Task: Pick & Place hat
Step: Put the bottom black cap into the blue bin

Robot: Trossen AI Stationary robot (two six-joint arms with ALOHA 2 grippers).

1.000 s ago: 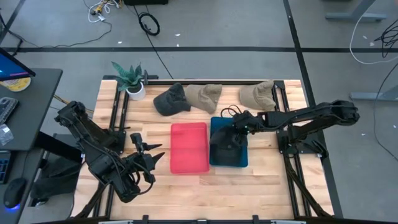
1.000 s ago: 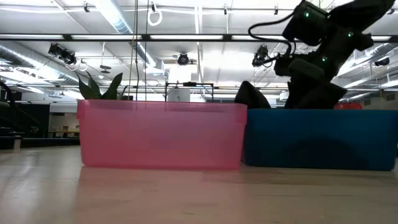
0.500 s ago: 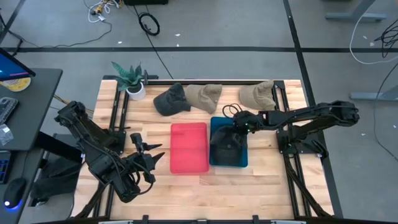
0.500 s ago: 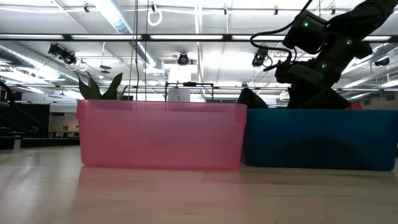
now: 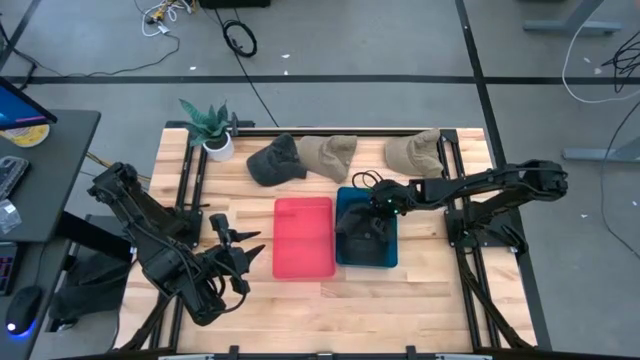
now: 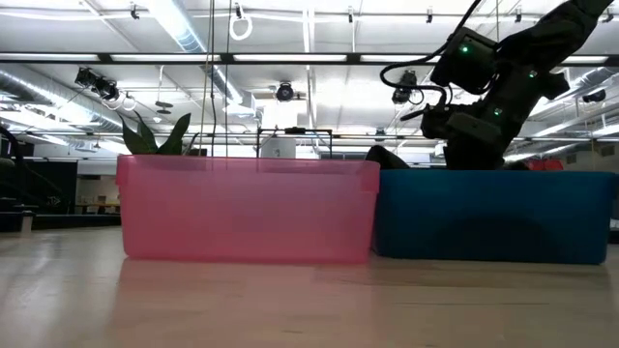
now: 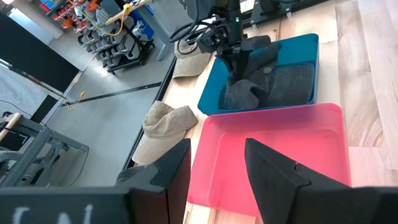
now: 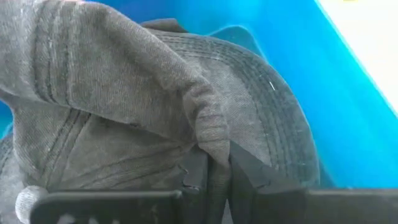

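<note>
A dark grey cap (image 5: pixel 362 232) lies in the blue bin (image 5: pixel 345 200), which stands right of the pink bin (image 5: pixel 304 237). My right gripper (image 8: pixel 217 180) reaches down into the blue bin and is shut on this cap. In the low view the arm (image 6: pixel 479 106) stands over the blue bin's wall (image 6: pixel 484 215), with a tip of the cap (image 6: pixel 387 157) showing above the rim. My left gripper (image 7: pixel 214 168) is open and waits near the table's left front (image 5: pixel 225 262). My right gripper pinches a raised fold of the cap's grey cloth (image 8: pixel 208 134) between its two fingers (image 8: pixel 252 174). It comes from above, slanting from the table's right. The rest of the cap (image 7: pixel 270 84) rests on the floor of the blue bin.
Three more caps lie along the table's far edge: a dark grey one (image 5: pixel 275 160), a tan one (image 5: pixel 328 155) and another tan one (image 5: pixel 413 150). A potted plant (image 5: pixel 210 128) stands at the far left corner. Bare wood shows in front of the bins (image 5: pixel 340 305).
My right gripper has moved down into the blue bin, still shut on the cap. The cap, which stood well above the bin's rim in the low view, has sunk until only a small tip shows.
</note>
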